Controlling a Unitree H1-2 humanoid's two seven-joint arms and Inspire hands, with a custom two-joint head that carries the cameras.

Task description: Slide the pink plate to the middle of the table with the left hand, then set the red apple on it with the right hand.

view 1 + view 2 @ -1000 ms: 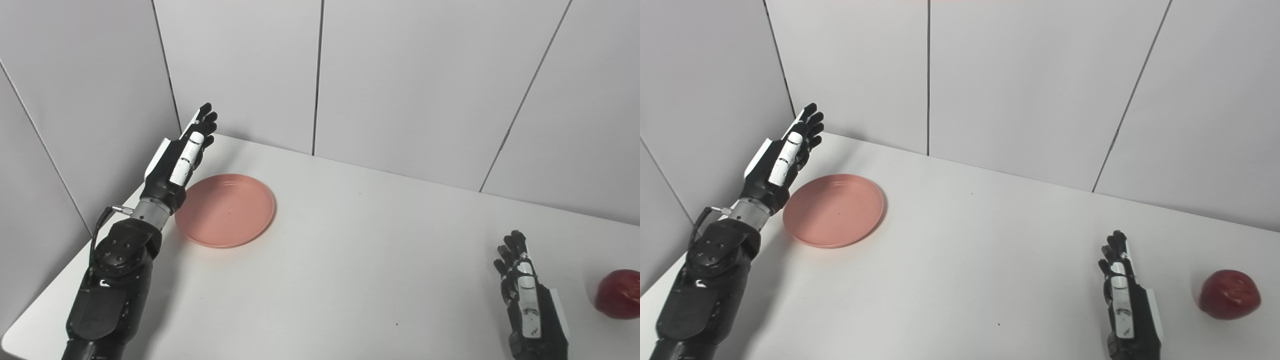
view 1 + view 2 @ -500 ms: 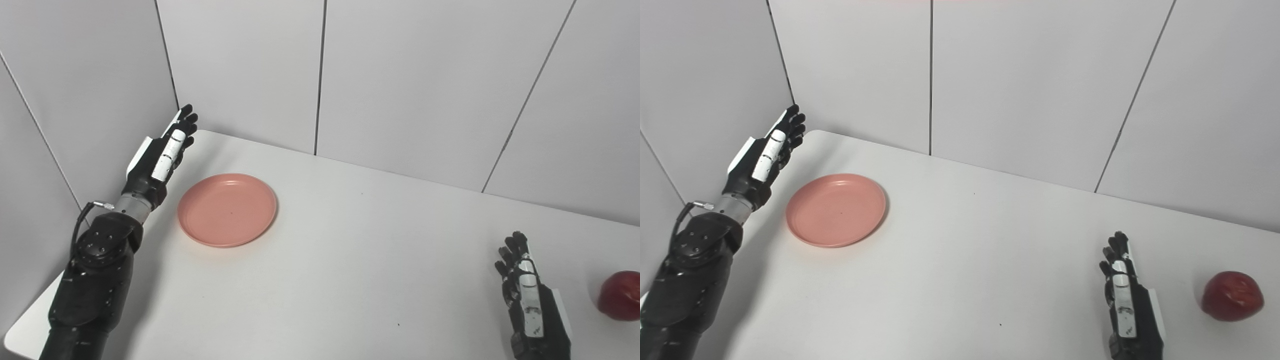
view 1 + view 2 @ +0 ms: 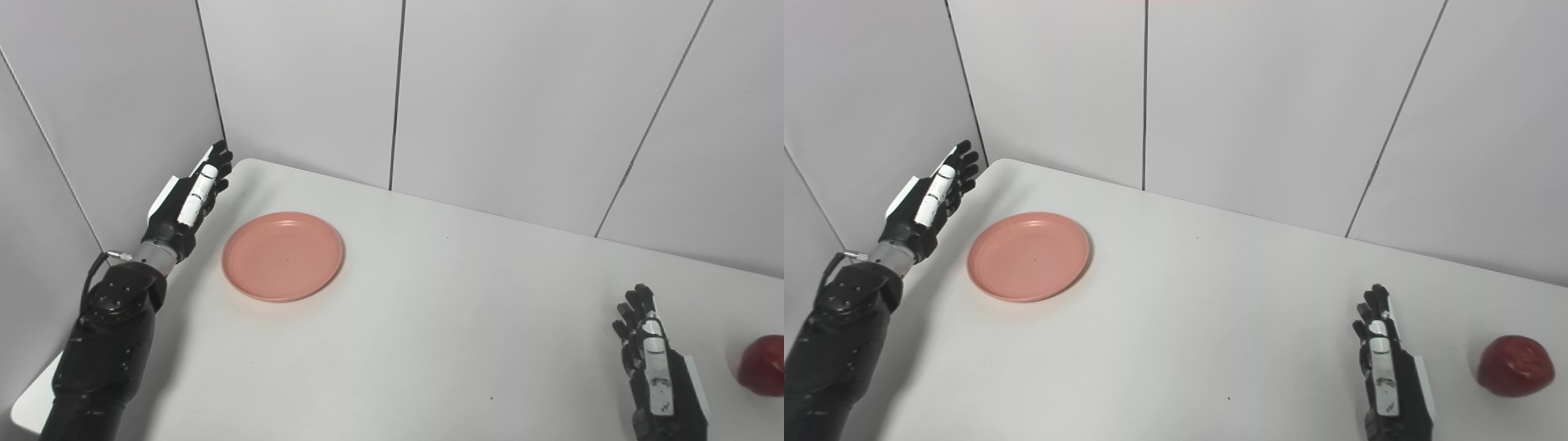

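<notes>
my left hand (image 3: pixel 184 205) is up off the table (image 3: pixel 429 318) at the far left edge, fingers straight and apart, holding nothing, apart from the plate (image 3: pixel 282 256). the plate sits at about 3 o'clock from that hand, flat on the table's far left part, with bare surface between it and the middle. my right hand (image 3: pixel 1387 373) is low at the near right, fingers extended and spread, holding nothing. the apple (image 3: pixel 1515 365) rests on the table at 3 o'clock from it, near but not touching; in the left eye view the picture's edge cuts it off. the table is plain white with a rounded far left corner. grey wall panels (image 3: pixel 508 98) with dark seams stand behind and to the left.
</notes>
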